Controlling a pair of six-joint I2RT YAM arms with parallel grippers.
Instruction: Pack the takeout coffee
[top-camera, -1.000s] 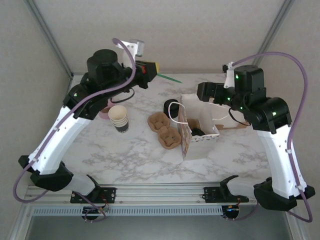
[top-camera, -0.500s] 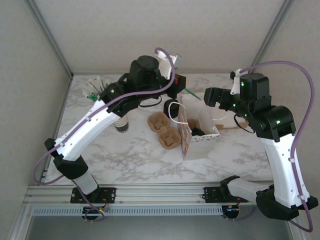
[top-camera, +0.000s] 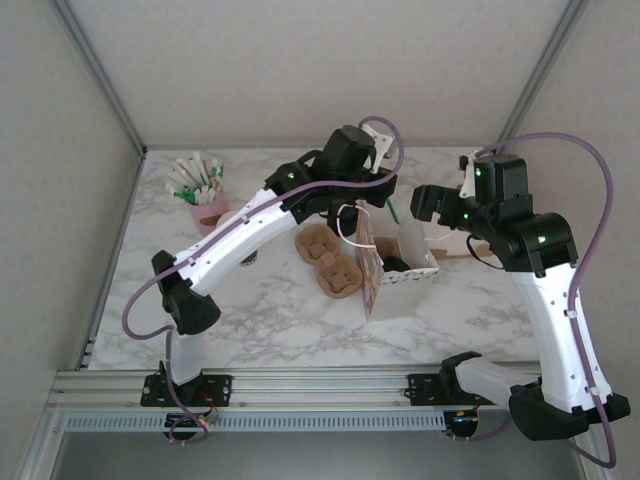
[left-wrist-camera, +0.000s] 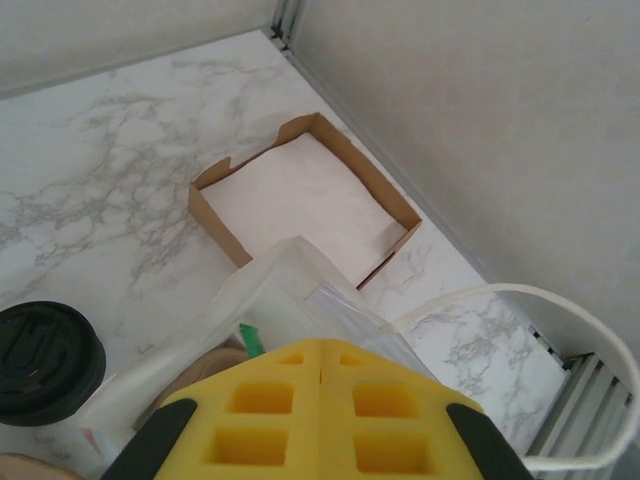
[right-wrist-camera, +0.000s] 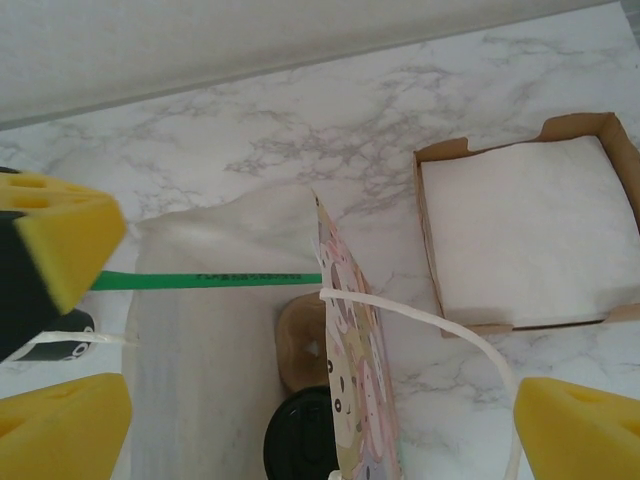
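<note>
Paper bag (top-camera: 385, 285): patterned, upright on the marble table (top-camera: 260, 310), mouth open, a white cord handle (right-wrist-camera: 420, 315) looping over its rim
Napkin box (right-wrist-camera: 520, 230): brown card, open top, white napkins inside; just beyond the bag's right side
Pulp cup carriers (top-camera: 328, 260): brown, lying flat just left of the bag
Black cylinder (left-wrist-camera: 45, 360): short, standing just outside the bag, near its far left corner
Pink cup (top-camera: 203, 195): full of sticks, well left of the bag
Left gripper (left-wrist-camera: 320, 350): yellow pads clenched on a green stick (right-wrist-camera: 210, 278), hanging over the bag's left rim; the stick slants down into the bag's mouth
Right gripper (right-wrist-camera: 320, 410): fingers spread wide, grasping nothing, straddling the bag's mouth from above
Takeout coffee (right-wrist-camera: 300, 440): down inside the bag, only its round black lid showing, beside a brown pulp piece (right-wrist-camera: 300, 345); it sits below the green stick and under the gap between the right gripper's fingers, touching neither gripper
</note>
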